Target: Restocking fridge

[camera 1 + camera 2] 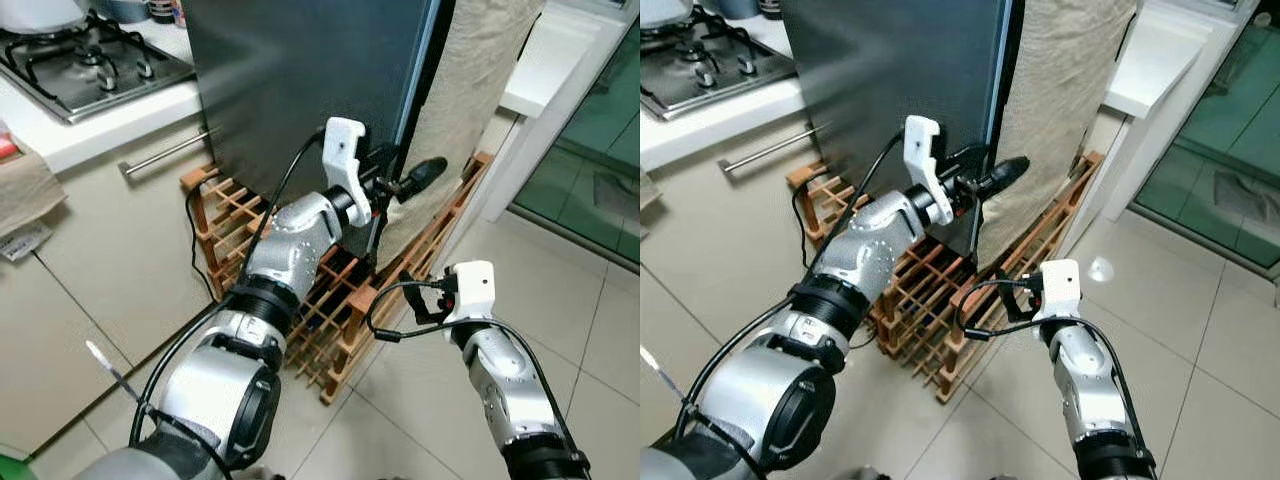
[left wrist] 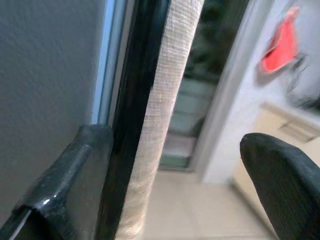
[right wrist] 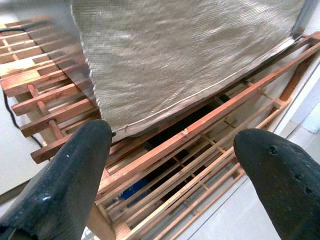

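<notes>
The dark grey fridge door (image 1: 300,90) stands shut at the top middle, on a wooden slatted rack (image 1: 330,320). A beige cloth (image 1: 470,90) hangs over the fridge's right side. My left gripper (image 1: 405,175) is raised to the door's right edge and is open. In the left wrist view one finger (image 2: 75,165) lies against the grey door front and the other finger (image 2: 285,180) is out past the cloth (image 2: 165,100), with the black door edge between them. My right gripper (image 3: 170,165) hangs lower, open and holding nothing, facing the rack (image 3: 200,125) and the cloth's hem.
A gas hob (image 1: 90,60) sits on the white counter at the upper left, above cabinets with a bar handle (image 1: 165,155). A white ledge (image 1: 550,60) and a glass door (image 1: 590,170) are to the right. Pale floor tiles (image 1: 420,410) lie in front.
</notes>
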You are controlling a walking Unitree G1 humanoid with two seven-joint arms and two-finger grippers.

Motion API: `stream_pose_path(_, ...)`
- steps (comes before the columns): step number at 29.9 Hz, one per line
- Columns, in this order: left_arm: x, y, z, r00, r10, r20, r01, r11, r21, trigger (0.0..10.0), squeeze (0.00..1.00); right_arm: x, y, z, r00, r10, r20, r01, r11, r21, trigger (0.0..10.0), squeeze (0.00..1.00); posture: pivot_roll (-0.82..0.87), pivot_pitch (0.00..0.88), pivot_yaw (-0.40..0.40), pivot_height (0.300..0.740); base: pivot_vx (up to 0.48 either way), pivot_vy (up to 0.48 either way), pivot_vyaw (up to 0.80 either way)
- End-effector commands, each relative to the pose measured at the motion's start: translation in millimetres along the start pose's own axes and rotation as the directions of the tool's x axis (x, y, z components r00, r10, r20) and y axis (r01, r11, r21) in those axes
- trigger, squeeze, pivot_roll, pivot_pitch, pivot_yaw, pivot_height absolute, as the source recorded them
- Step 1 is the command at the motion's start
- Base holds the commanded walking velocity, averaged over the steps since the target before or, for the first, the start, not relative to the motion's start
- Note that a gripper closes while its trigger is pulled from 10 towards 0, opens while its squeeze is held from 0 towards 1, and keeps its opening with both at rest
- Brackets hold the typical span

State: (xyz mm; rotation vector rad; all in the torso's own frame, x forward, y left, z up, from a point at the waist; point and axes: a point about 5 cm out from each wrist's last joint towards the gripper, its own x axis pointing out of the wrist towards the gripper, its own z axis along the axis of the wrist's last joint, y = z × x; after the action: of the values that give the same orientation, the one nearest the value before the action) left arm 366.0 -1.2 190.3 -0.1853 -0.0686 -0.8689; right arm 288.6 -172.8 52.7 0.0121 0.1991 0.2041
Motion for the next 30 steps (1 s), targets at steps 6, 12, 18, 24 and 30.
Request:
stream_pose_path(6,17.9,-33.1,-22,0.995,0.070,-0.067,-0.069,0.997,0.017,10.0,0.00,0.8,-5.1,4,0.999,-0.042,0.025,0.042,0.999,-0.011,10.0,0.00,-0.12,0.000,-0.006,0.735,0.000,0.000,0.00)
stream_pose_path(12,11.4,-26.4,-25,0.993,0.102,-0.061,-0.102,0.995,0.017,10.0,0.00,1.2,-8.1,6,0.997,-0.068,0.045,0.069,0.998,-0.009,10.0,0.00,-0.11,0.000,-0.003,0.735,0.000,0.000,0.00)
stream_pose_path(18,8.2,-15.8,-29,0.973,0.218,-0.082,-0.212,0.974,0.078,10.0,0.00,1.4,-13.2,16,0.987,-0.120,0.110,0.123,0.992,-0.016,10.0,0.00,-0.11,0.000,-0.001,0.735,0.000,0.000,0.00)
stream_pose_path(24,-1.1,6.5,-33,0.924,0.367,-0.106,-0.350,0.925,0.149,10.0,0.00,1.3,-14.0,19,0.981,-0.145,0.130,0.147,0.989,-0.005,10.0,0.00,-0.11,0.000,0.011,0.735,0.000,0.000,0.00)
stream_pose_path(30,-1.3,11.3,-33,0.914,0.382,-0.136,-0.357,0.917,0.178,10.0,0.00,1.2,-9.3,17,0.981,-0.143,0.134,0.145,0.989,-0.003,10.0,0.00,-0.12,0.000,0.021,0.735,0.000,0.000,0.00)
